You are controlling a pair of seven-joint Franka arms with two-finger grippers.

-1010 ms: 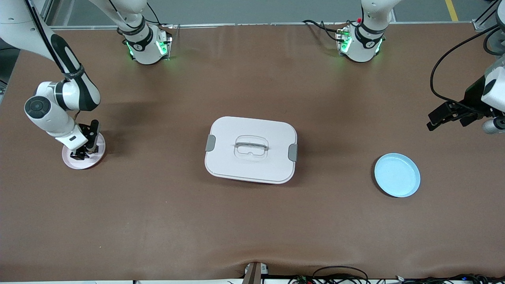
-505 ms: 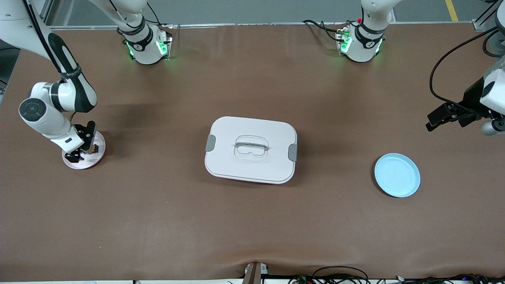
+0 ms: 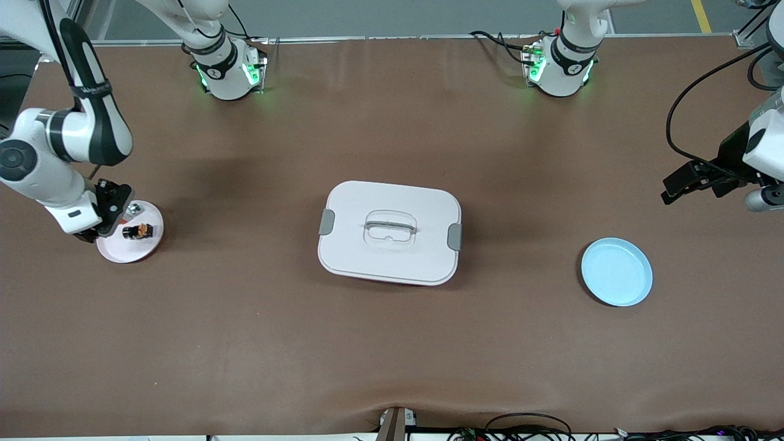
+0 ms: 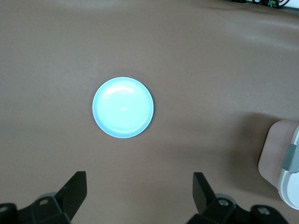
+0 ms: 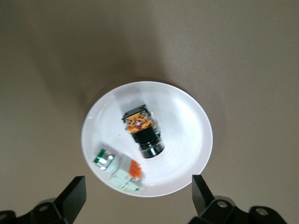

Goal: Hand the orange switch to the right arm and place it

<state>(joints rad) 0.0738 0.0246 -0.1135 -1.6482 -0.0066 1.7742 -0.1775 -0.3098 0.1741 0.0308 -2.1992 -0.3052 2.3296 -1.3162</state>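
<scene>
Front view: the switch [image 3: 137,231] lies on the pink plate [image 3: 116,251] at the right arm's end of the table, beside a whitish part [image 3: 133,209]. The right gripper [image 3: 104,211] hangs over that plate's edge, jaws wide apart and empty. The left gripper [image 3: 689,184] waits above the table near the blue plate [image 3: 617,272], open, holding nothing. A white box [image 3: 389,232] sits between the plates.

Left wrist view: blue plate [image 4: 123,108] below spread fingers [image 4: 74,189].

Right wrist view: switch [image 5: 143,130] on the pink plate [image 5: 187,116], whitish part [image 5: 119,169] just beside it.
</scene>
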